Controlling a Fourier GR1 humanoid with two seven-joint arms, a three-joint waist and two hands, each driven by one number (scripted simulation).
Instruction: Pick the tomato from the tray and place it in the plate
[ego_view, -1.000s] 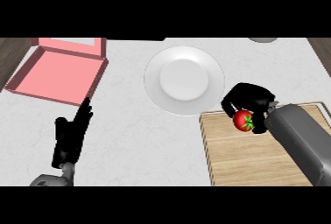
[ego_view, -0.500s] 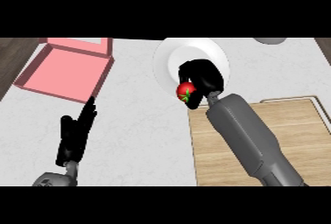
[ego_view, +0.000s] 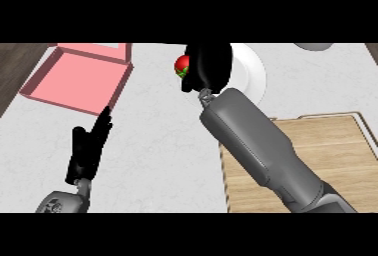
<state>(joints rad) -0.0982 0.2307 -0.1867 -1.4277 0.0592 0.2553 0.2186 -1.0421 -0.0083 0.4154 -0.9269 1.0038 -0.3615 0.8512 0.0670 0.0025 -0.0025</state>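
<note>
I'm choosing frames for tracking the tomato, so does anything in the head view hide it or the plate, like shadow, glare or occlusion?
Head view: the right hand curls round the tomato, leaving more than half of it visible; the same hand and the forearm cover the left part of the plate; lighting is even, with no glare or strong shadow on the counter.

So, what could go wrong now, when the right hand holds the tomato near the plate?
1. The tomato sits at the left side of the right hand, over the plate's left rim; released here, it may roll onto the counter.
2. The hand hides much of the plate, so judging the spot is hard.
</note>
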